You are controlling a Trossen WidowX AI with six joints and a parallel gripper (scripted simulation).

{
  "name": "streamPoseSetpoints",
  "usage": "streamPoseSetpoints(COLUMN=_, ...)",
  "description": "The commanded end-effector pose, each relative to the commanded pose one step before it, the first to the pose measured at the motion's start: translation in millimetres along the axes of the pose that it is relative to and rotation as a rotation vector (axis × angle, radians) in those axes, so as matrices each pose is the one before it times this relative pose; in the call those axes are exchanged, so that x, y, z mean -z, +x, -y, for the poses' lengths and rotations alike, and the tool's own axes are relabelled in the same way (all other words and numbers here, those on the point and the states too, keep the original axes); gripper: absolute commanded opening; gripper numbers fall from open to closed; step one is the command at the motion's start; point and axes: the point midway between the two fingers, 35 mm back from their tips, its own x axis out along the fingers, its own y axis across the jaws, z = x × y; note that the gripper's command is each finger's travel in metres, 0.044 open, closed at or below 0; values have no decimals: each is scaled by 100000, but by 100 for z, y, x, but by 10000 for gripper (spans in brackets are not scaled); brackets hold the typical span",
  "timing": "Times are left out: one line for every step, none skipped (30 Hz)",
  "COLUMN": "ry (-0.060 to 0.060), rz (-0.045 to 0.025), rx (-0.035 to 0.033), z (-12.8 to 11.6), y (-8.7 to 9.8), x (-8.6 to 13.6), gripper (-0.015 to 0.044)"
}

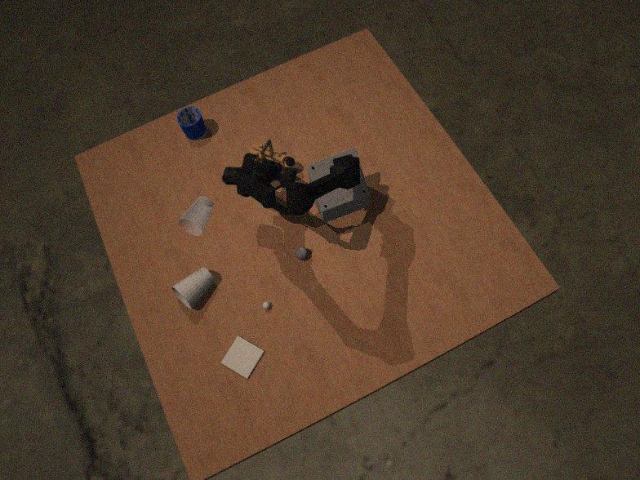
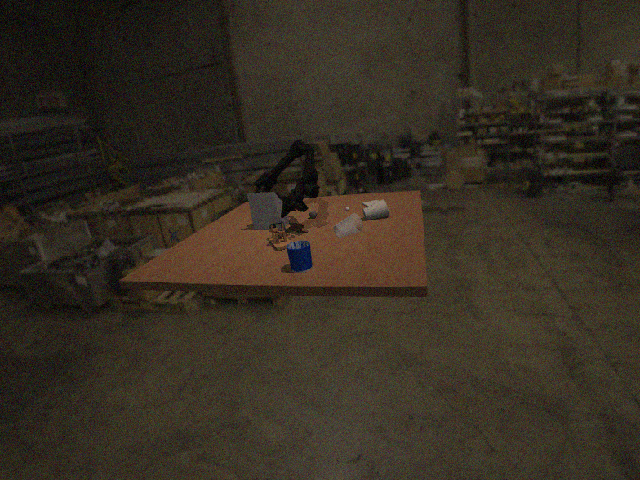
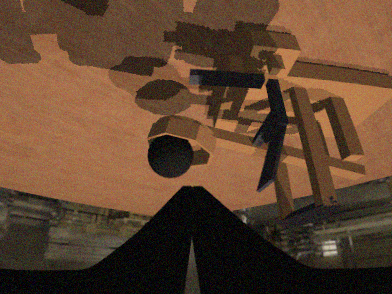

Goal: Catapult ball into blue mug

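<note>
The dark ball [image 1: 289, 162] [image 3: 170, 157] sits at the cup on the end of the catapult's throwing arm. The wooden catapult [image 2: 280, 246] [image 3: 312, 145] stands on the table in front of the arm's base; in the top view my arm partly covers it. My gripper [image 3: 191, 195] is shut, with nothing between its fingertips. In the wrist view the tips appear just below and right of the ball; whether they touch the ball or cup cannot be told. The blue mug [image 1: 194, 128] [image 2: 300, 256] stands upright near the table edge, beyond the catapult.
The grey box [image 1: 341, 210] [image 2: 265, 210] is under my arm's base. Two white cups [image 1: 198, 217] [image 1: 194, 290] lie tipped over. A grey ball [image 1: 301, 253], a small white ball [image 1: 267, 305] and a pale square tile [image 1: 242, 357] lie on the table.
</note>
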Motion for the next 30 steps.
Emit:
streamPoseSetpoints(ry=106, rz=160, rx=-406, z=-44, y=579, x=-602, gripper=0)
streamPoseSetpoints(ry=-3, rz=6, rx=-1, z=9, y=119, x=-119, gripper=0)
streamPoseSetpoints(ry=-3, rz=6, rx=-2, z=8, y=119, x=-119, gripper=0)
streamPoseSetpoints(ry=-4, rz=6, rx=-2, z=7, y=120, x=-118, gripper=0)
streamPoseSetpoints(ry=-4, rz=6, rx=-3, z=7, y=120, x=-118, gripper=0)
streamPoseSetpoints(ry=-4, rz=6, rx=-4, z=6, y=121, x=-117, gripper=0)
streamPoseSetpoints(ry=-4, rz=5, rx=-5, z=5, y=121, x=-117, gripper=0)
streamPoseSetpoints(ry=-4, rz=5, rx=-6, z=4, y=122, x=-116, gripper=0)
streamPoseSetpoints(ry=-4, rz=5, rx=-7, z=3, y=122, x=-115, gripper=0)
streamPoseSetpoints(ry=-4, rz=5, rx=-7, z=3, y=122, x=-115, gripper=0)
streamPoseSetpoints(ry=-4, rz=4, rx=-8, z=2, y=123, x=-114, gripper=0)
streamPoseSetpoints(ry=-4, rz=4, rx=-9, z=1, y=123, x=-114, gripper=0)
streamPoseSetpoints(ry=-4, rz=4, rx=-10, z=0, y=124, x=-113, gripper=0)
streamPoseSetpoints(ry=-4, rz=4, rx=-11, z=-1, y=124, x=-113, gripper=0)
streamPoseSetpoints(ry=-4, rz=3, rx=-12, z=-1, y=124, x=-112, gripper=0)
streamPoseSetpoints(ry=-4, rz=3, rx=-12, z=-2, y=125, x=-112, gripper=0)
streamPoseSetpoints(ry=-4, rz=3, rx=-13, z=-3, y=125, x=-111, gripper=0)
streamPoseSetpoints(ry=-4, rz=3, rx=-14, z=-4, y=126, x=-110, gripper=0)
streamPoseSetpoints(ry=-4, rz=2, rx=-15, z=-5, y=126, x=-110, gripper=0)
streamPoseSetpoints(ry=-4, rz=2, rx=-16, z=-5, y=126, x=-109, gripper=0)
streamPoseSetpoints(ry=-4, rz=2, rx=-17, z=-6, y=127, x=-109, gripper=0)
streamPoseSetpoints(ry=-4, rz=1, rx=-17, z=-7, y=127, x=-108, gripper=0)
streamPoseSetpoints(ry=-4, rz=1, rx=-18, z=-8, y=128, x=-107, gripper=0)
streamPoseSetpoints(ry=-4, rz=1, rx=-19, z=-8, y=128, x=-107, gripper=0)
streamPoseSetpoints(ry=-4, rz=0, rx=-20, z=-9, y=128, x=-106, gripper=0)
streamPoseSetpoints(ry=-4, rz=0, rx=-21, z=-10, y=129, x=-106, gripper=0)
streamPoseSetpoints(ry=-4, rz=0, rx=-21, z=-11, y=129, x=-105, gripper=0)
streamPoseSetpoints(ry=-4, rz=-1, rx=-22, z=-11, y=129, x=-104, gripper=0)
streamPoseSetpoints(ry=-4, rz=-1, rx=-23, z=-12, y=130, x=-104, gripper=0)
streamPoseSetpoints(ry=-4, rz=-1, rx=-24, z=-13, y=130, x=-103, gripper=0)
